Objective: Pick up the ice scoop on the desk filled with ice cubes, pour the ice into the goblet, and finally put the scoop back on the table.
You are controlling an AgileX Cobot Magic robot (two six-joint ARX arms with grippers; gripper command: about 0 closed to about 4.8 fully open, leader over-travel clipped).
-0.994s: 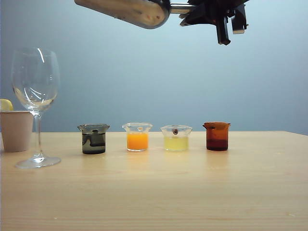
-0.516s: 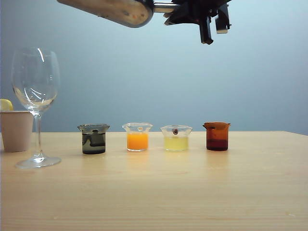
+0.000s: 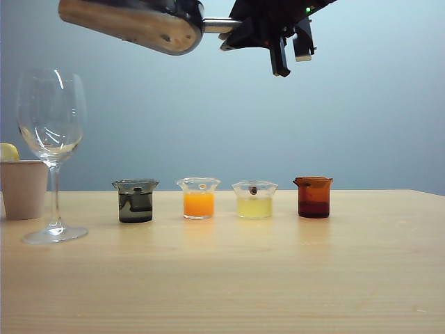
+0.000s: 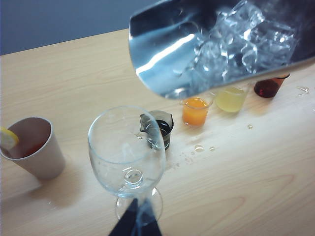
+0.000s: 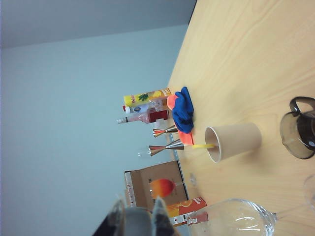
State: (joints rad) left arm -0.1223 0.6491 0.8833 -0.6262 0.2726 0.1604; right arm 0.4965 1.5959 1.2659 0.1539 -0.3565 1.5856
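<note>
The steel ice scoop hangs high over the table, to the upper right of the goblet. My right gripper is shut on its rod handle. Seen from the left wrist, the scoop holds glassy ice cubes and its mouth hangs over the grey beaker beside the empty, upright goblet. My left gripper shows as dark fingertips pressed together above the goblet's foot, with nothing in them. In the right wrist view the right gripper clamps the grey handle, near the goblet bowl.
A beige paper cup with a lemon slice stands left of the goblet. A row of small beakers runs rightward: grey, orange, yellow, brown. Bottles, jiggers and a blue cloth sit at one table edge.
My right gripper has carried the scoop to the left, toward the space above the goblet. The goblet, cup and beakers have not moved.
</note>
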